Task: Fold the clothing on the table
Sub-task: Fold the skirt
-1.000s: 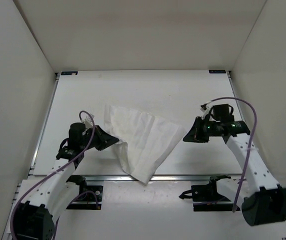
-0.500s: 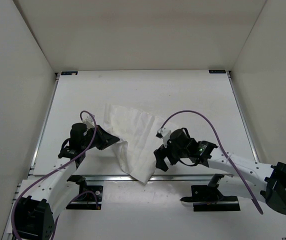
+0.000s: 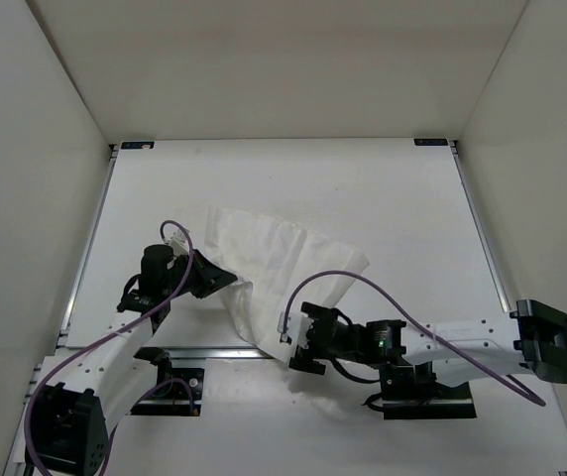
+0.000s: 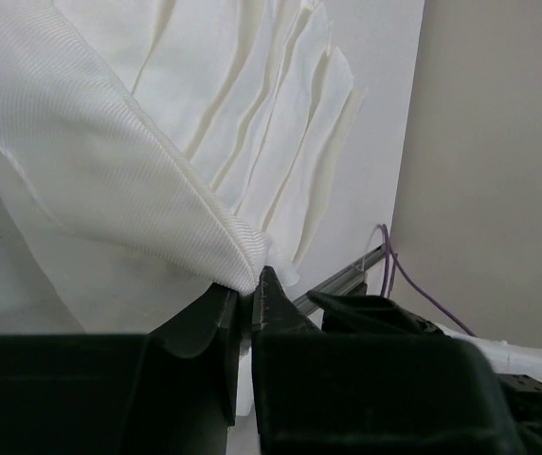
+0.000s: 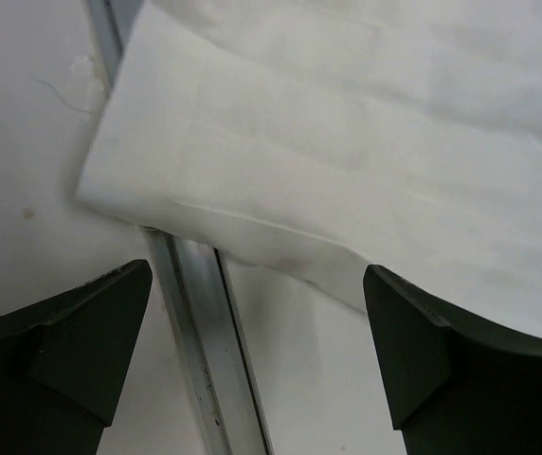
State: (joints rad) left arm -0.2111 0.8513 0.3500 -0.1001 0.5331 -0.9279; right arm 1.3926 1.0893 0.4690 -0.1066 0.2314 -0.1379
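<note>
Clothing lies on the near half of the table, a bit left of the middle. We see a white, wrinkled piece shaped like a fan. Its long way runs from a wide edge on the far side down to a narrow corner that points toward the arm bases. Long creases run the same way. That near corner lies over the metal rail at the table's near edge. On the left side, the left gripper has its fingers pinched tight on a fold of the clothing's edge, and the fold stands up off the table. The right gripper is at the near corner with its fingers spread wide and nothing between them. We cannot tell if it touches the cloth.
</note>
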